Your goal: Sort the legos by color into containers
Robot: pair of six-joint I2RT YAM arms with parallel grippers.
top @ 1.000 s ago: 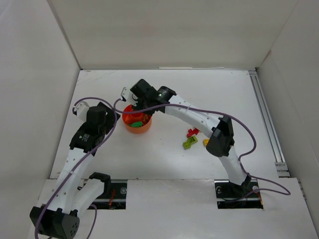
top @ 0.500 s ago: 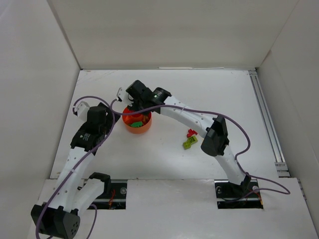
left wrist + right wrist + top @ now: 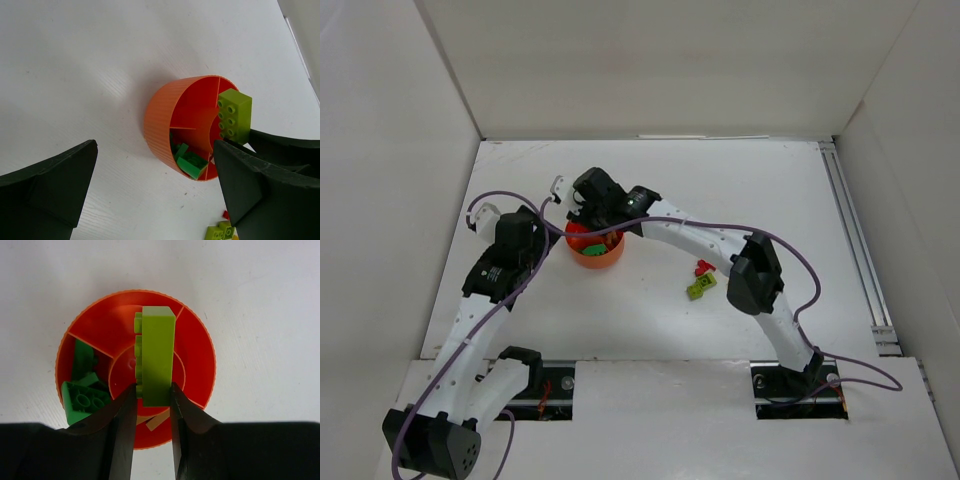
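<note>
Right claw [image 3: 153, 390] with lime brick [image 3: 156, 355] shifted left over bowl [image 3: 200, 352].

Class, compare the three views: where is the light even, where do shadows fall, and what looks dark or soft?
Top view: even, soft light, barely any shadows around the arms. Left wrist view: the left gripper has dark, soft-edged fingers; a soft shadow lies beside the bowl. Right wrist view: the lime brick is sharp and bright; the right gripper holding it is nearly black.

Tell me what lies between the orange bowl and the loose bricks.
Only bare table between the bowl and the loose bricks, in the top view.
</note>
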